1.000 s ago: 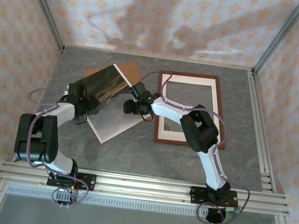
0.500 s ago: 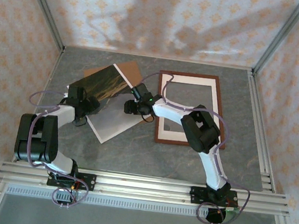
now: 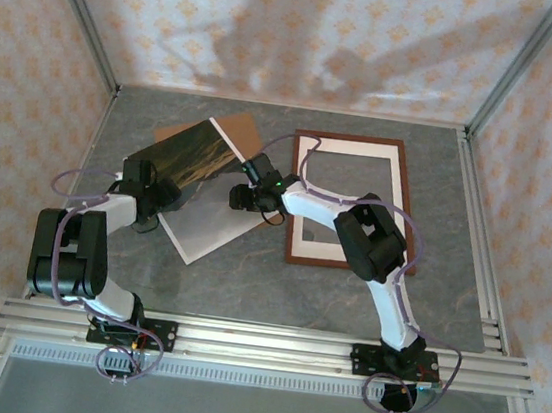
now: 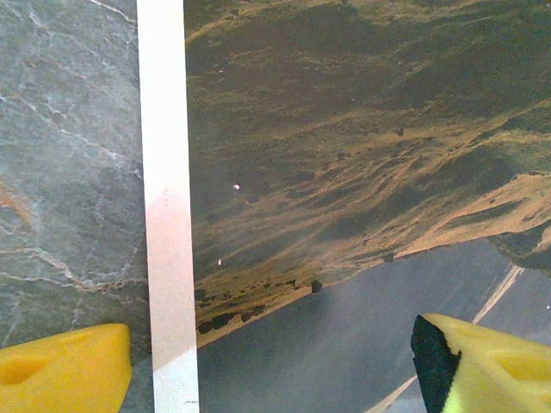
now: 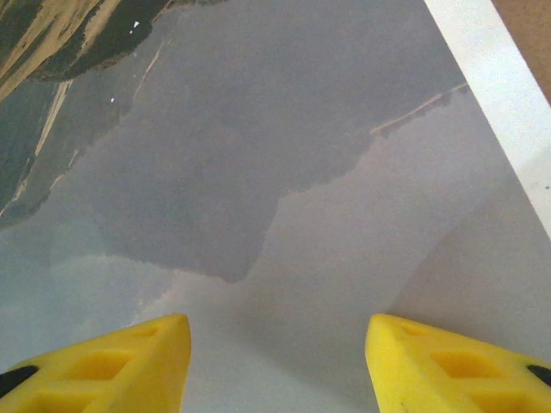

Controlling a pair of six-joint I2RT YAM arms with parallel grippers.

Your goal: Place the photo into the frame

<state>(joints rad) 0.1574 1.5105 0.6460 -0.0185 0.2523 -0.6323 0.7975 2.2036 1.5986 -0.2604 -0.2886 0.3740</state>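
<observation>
Top view: I am seeing the glossy rectangular mountain-landscape photo (image 3: pixel 205 208) lying tilted on the grey stone-patterned table (image 3: pixel 276 287), just left of the thin reddish-brown wooden frame (image 3: pixel 350 137).

Left wrist: the left gripper (image 4: pixel 275 379) is hanging with its jaws apart, straddling the photo's white border.

Right wrist: the right gripper (image 5: pixel 275 370) is hovering over the photo's hazy sky with its jaws apart.

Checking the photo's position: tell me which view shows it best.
Top external: almost the whole photo lies tilted, left of the frame. Left wrist shows its brown hills and white border; right wrist, grey haze and border.
</observation>
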